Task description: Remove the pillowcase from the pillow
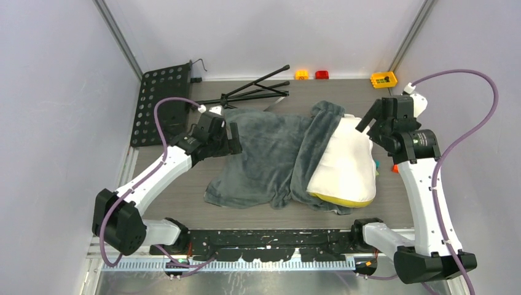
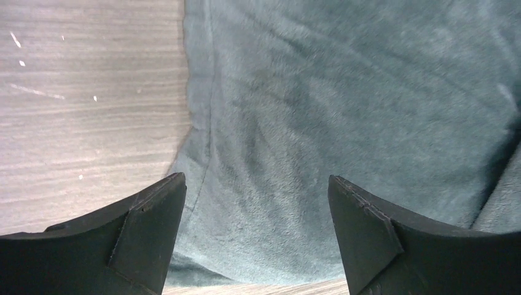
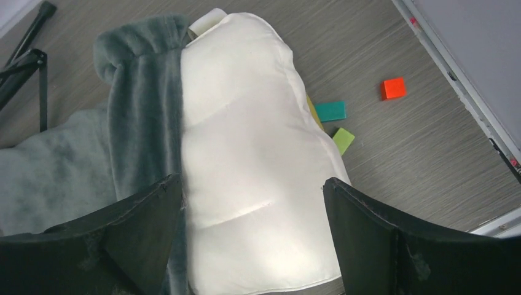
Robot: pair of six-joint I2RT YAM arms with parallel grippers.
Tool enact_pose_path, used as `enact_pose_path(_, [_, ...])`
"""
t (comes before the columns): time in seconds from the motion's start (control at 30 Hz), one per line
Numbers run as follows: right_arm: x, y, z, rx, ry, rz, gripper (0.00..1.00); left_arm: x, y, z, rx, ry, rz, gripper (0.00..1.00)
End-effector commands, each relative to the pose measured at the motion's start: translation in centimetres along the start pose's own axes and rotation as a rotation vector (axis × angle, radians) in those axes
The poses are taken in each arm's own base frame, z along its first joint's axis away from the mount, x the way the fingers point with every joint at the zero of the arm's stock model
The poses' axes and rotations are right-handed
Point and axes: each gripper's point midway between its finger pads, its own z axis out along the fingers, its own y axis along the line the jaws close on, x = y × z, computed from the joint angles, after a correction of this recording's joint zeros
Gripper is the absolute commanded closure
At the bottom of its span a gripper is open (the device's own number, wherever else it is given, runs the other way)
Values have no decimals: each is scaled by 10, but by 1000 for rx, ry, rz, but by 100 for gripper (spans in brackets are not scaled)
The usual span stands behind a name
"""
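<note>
The dark grey-teal pillowcase (image 1: 270, 157) lies flat and wrinkled mid-table, its right edge draped over the left side of the white pillow (image 1: 345, 163), whose yellow band shows at the near end. My left gripper (image 1: 233, 139) is open at the pillowcase's far left edge; in the left wrist view the fleece (image 2: 344, 123) fills the space between the fingers (image 2: 147, 233). My right gripper (image 1: 367, 123) is open above the pillow's far end; the right wrist view shows the pillow (image 3: 258, 160) and the pillowcase edge (image 3: 141, 110) below the open jaws.
A black perforated panel (image 1: 161, 101) and a folded black stand (image 1: 255, 89) lie at the back left. Small coloured blocks sit along the back wall (image 1: 383, 79) and right of the pillow (image 3: 393, 88), (image 3: 330, 110). The table's metal right edge (image 3: 467, 104) is close.
</note>
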Motion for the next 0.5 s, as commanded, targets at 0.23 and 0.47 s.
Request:
enact_pose_path(0.23, [82,30,24,-161,258,47,9,-32,-32,11,81,0,60,21])
enact_pose_path(0.47, [120,7,65,-9,295,-17,10,-12,-37,35,105,105,59,25])
